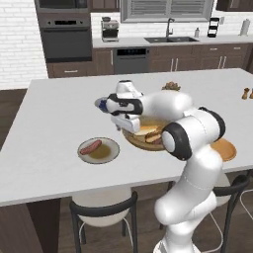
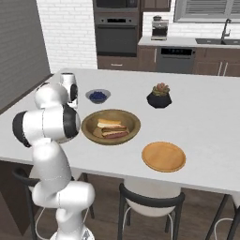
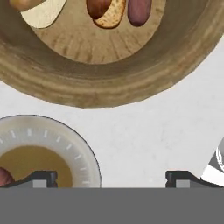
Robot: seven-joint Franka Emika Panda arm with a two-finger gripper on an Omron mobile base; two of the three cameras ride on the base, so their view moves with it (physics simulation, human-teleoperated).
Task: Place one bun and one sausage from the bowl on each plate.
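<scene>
The wooden bowl (image 1: 148, 140) sits mid-counter with buns (image 2: 108, 123) and a sausage (image 2: 115, 134) in it. In the hand view its rim (image 3: 100, 87) fills the top, with a bun (image 3: 109, 16) and a sausage (image 3: 139, 11) inside. The grey-rimmed plate (image 1: 109, 152) lies left of the bowl with one sausage (image 1: 91, 147) on it. The orange plate (image 2: 163, 156) lies bare to the bowl's right. My gripper (image 1: 119, 126) hangs open above the counter between the grey-rimmed plate (image 3: 65, 144) and the bowl, with nothing between its fingertips (image 3: 41, 178).
A small grey bowl of dark berries (image 2: 98, 96) stands behind the wooden bowl, and a black pot with a plant (image 2: 159, 96) further right. Two small shakers (image 1: 245, 93) stand at the far right edge. Chairs (image 2: 149, 201) are tucked under the counter's near edge.
</scene>
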